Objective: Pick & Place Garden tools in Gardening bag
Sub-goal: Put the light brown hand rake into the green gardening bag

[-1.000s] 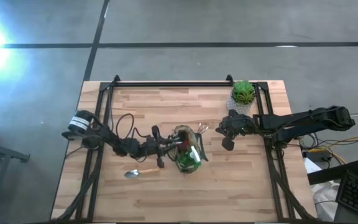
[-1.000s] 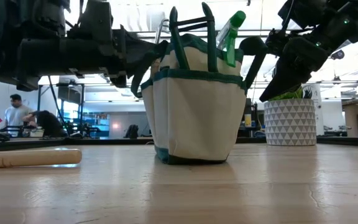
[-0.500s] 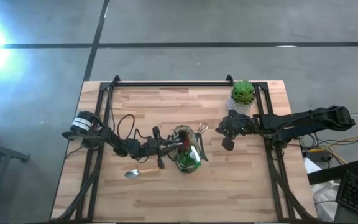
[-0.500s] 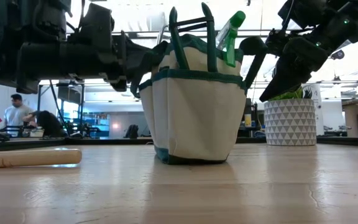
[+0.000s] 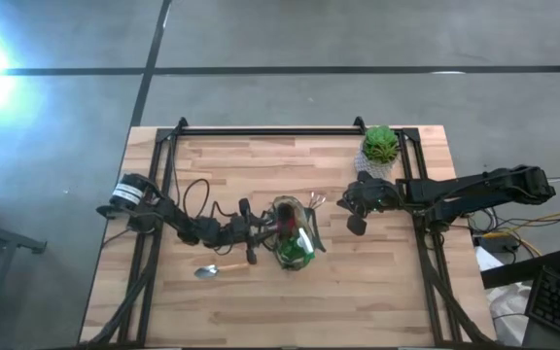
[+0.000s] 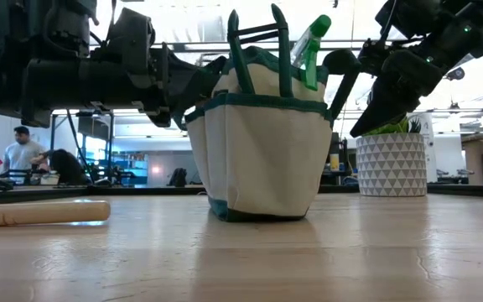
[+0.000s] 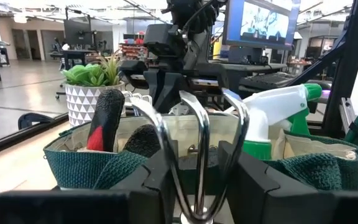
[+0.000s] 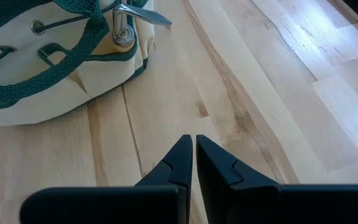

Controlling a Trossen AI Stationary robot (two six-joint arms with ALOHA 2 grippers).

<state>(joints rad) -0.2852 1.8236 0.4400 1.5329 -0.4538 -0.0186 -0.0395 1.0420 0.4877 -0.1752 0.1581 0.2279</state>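
— Fingers first: how do both sets stand?

— Left fingers (image 7: 197,186) are opening around the metal fork (image 7: 194,134), whose curved tines rise over the mouth of the gardening bag (image 7: 185,155). Right fingers (image 8: 193,163) are pressed together, tips touching, with nothing between them, above bare wood.

— Now the big things. Where is the counter, and what stands on it?

— A pale wooden counter (image 5: 261,301) fills the middle of the high view. The gardening bag (image 5: 293,236) stands upright near its centre, cream cloth with a dark green rim and handles (image 6: 258,151). The left arm reaches in from the left side to the bag's left edge (image 5: 261,228); the right arm comes from the right and hangs just right of the bag (image 5: 356,206), apart from it.

— And the smaller pieces?

— A white patterned plant pot (image 6: 391,164) sits at the far right, behind the right arm. Inside the bag a green-and-white spray bottle (image 7: 278,121) sticks up on the right, and a black and red handle (image 7: 104,121) leans at the left. One trowel (image 5: 217,269) with a wooden handle (image 6: 40,212) lies flat on the counter, near and left of the bag.
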